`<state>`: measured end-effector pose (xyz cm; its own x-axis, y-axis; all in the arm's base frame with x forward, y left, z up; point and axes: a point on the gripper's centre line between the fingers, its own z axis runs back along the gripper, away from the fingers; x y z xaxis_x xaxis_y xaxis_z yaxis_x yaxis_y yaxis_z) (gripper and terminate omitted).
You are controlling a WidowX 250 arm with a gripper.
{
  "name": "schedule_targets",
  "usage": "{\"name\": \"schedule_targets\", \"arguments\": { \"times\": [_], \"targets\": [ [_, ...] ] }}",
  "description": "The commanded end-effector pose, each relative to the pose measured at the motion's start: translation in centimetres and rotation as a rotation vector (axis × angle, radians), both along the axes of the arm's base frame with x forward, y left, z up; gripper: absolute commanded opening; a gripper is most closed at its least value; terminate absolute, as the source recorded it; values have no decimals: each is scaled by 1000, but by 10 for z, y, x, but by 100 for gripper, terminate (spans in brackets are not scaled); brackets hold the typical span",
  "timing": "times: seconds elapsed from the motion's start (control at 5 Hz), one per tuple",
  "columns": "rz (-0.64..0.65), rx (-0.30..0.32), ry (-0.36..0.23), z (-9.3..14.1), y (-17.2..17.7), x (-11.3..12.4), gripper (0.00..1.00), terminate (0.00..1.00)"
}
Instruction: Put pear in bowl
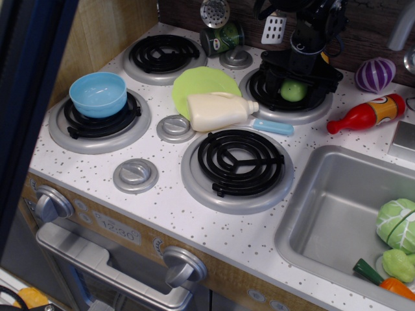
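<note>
Pear: one (293, 91), light green and round, on the back right burner (285, 97), near the back edge of the counter.
Gripper: one (296, 83), black, directly over the pear; its dark frame surrounds the fruit on both sides. I cannot tell whether the jaws are pressing the pear or standing off it.
Bowl: one (98, 94), light blue, upright on the front left burner (99, 120), near the left edge of the counter and well apart from the pear.
Burners: four black coils in silver rings; the back left (163, 57) and front right (237, 168) ones carry nothing.
Plate: one (202, 83), lime green and flat, between the two back burners.
Bottles: two. A cream one (220, 111) lies on its side across the plate's front rim; a red one (366, 115) lies on its side near the right edge.
Can: one (222, 37), green, lying at the back edge.
Onion: one (375, 74), purple, at the back right.
Sink: one (324, 207), at the front right corner, holding a cabbage (397, 223) and smaller vegetables beside it.
Knobs: three silver ones on the counter top.
</note>
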<state>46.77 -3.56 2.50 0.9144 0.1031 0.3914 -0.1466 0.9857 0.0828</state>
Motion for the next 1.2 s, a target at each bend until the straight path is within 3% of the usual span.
{"name": "schedule_targets", "arguments": {
  "times": [0.0,0.4,0.6,1.0],
  "targets": [
    [24,20,-67,16,9,9,0,0],
    [67,61,-52,35,10,-9,0,0],
    [118,166,-49,58,26,-36,0,0],
    [129,270,-9,84,101,-87,0,0]
  ]
}}
